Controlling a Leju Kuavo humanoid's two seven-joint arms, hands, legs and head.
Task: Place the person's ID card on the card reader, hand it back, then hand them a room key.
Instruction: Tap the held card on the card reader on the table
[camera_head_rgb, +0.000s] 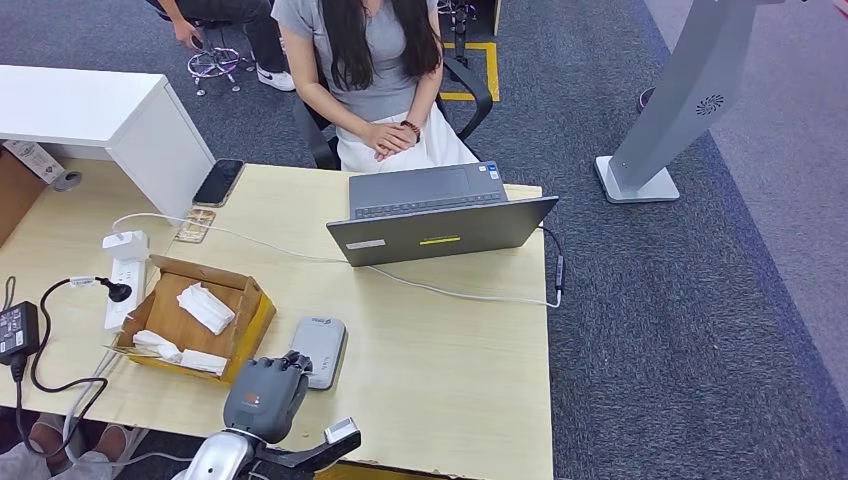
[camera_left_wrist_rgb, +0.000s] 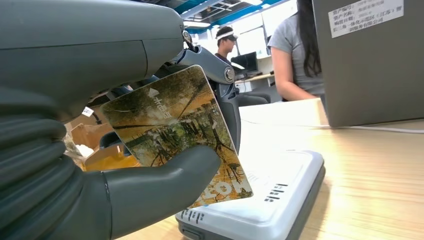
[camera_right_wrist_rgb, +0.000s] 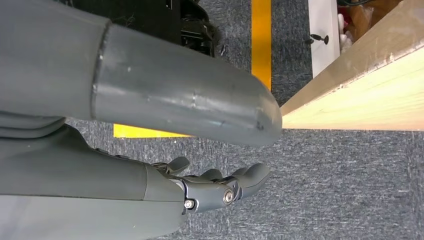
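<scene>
One card (camera_left_wrist_rgb: 175, 135) in play: we see our left hand (camera_head_rgb: 266, 392) pinching it between thumb (camera_left_wrist_rgb: 160, 182) and fingers, card tilted, its lower edge just over the near end of the card reader (camera_head_rgb: 320, 348). Whether the edge actually touches the reader top, we cannot tell from the left wrist view. Printed landscape artwork on the card face, so we judge it could be the ID or a room key; cannot say which for sure.

Right hand (camera_right_wrist_rgb: 220, 187) hangs below the desk edge (camera_right_wrist_rgb: 350, 90) over carpet, fingers loosely extended, holding nothing.

Reader sits flat on the desk (camera_head_rgb: 440, 350), just beside the cardboard box (camera_head_rgb: 195, 318) of paper packets. Person (camera_head_rgb: 370, 70) seated across, hands folded in lap, behind the laptop (camera_head_rgb: 440, 215). Phone (camera_head_rgb: 218, 182) at far desk corner, power strip (camera_head_rgb: 125, 275) and cables to our left.

Risks as we judge them:
- Card is held at a slant; releasing it like that could let it slide off the reader's smooth top onto the desk.
- Pinch covers a small part of the card; a twist on contact could pop it loose.
- Pressing down too hard may shove the reader toward the box.
- Handback reach must clear the laptop lid and the white cable (camera_head_rgb: 440, 288).
</scene>
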